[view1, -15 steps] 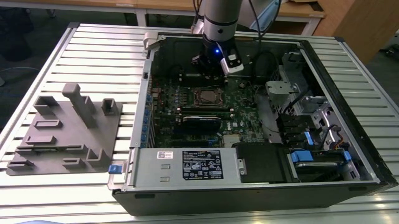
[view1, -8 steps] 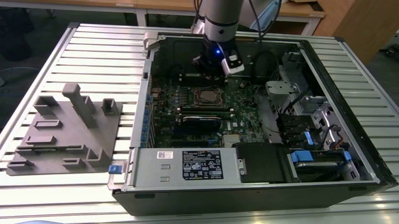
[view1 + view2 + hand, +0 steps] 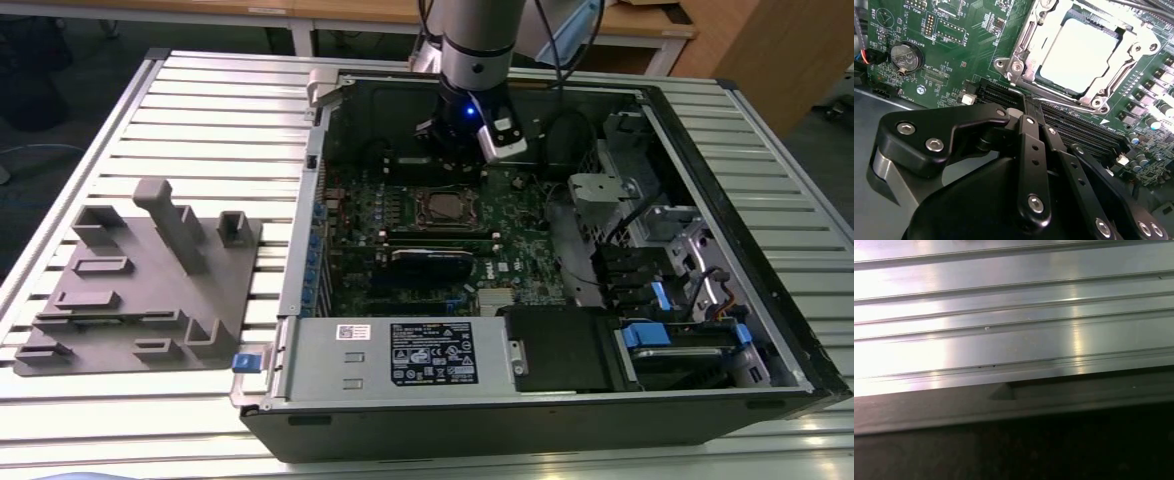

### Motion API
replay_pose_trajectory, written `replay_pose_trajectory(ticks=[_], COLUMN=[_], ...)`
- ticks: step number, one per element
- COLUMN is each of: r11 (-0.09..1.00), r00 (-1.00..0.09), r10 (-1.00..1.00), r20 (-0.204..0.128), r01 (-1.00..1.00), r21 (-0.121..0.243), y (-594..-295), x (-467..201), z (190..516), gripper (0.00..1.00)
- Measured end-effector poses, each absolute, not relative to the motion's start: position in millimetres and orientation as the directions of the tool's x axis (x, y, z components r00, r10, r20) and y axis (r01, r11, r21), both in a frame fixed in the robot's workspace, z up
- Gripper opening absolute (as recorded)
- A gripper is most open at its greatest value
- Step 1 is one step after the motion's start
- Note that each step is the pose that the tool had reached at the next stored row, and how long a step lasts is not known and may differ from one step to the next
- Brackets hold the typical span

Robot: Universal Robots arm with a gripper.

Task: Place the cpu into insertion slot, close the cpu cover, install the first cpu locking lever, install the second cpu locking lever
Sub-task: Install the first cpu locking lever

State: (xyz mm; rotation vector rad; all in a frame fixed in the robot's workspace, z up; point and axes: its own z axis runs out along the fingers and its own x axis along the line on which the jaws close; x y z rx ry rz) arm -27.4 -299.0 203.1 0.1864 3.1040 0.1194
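The cpu (image 3: 1079, 50) lies flat in its socket on the green board, its pale metal top showing through the window of the cpu cover (image 3: 1023, 47). The cover is folded down over the chip. A thin wire locking lever (image 3: 1064, 102) runs along the socket's near edge. My gripper (image 3: 1023, 102) is shut, with its black fingers (image 3: 1029, 135) pressed together. Their narrow tip is at the lever's hooked end by the socket corner. In the exterior view the gripper (image 3: 451, 150) hangs inside the open computer case, just behind the socket (image 3: 445, 207).
The case (image 3: 534, 420) lies open on a slatted aluminium table (image 3: 214, 90). A grey fixture block (image 3: 134, 290) stands at the exterior view's left. A labelled grey box (image 3: 400, 355), drive bays (image 3: 667, 300) and cables crowd the case. Memory slots (image 3: 1079, 132) run beside the socket.
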Motion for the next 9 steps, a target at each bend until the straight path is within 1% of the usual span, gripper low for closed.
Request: replay_pose_trajectory(ticks=[9], r11=[0.988], r00=[-0.991], r10=[0.133], r20=[-0.027], r01=[0.131], r21=[0.079], y=[-299.0], x=[-29.0], z=[200.6], gripper=[0.11])
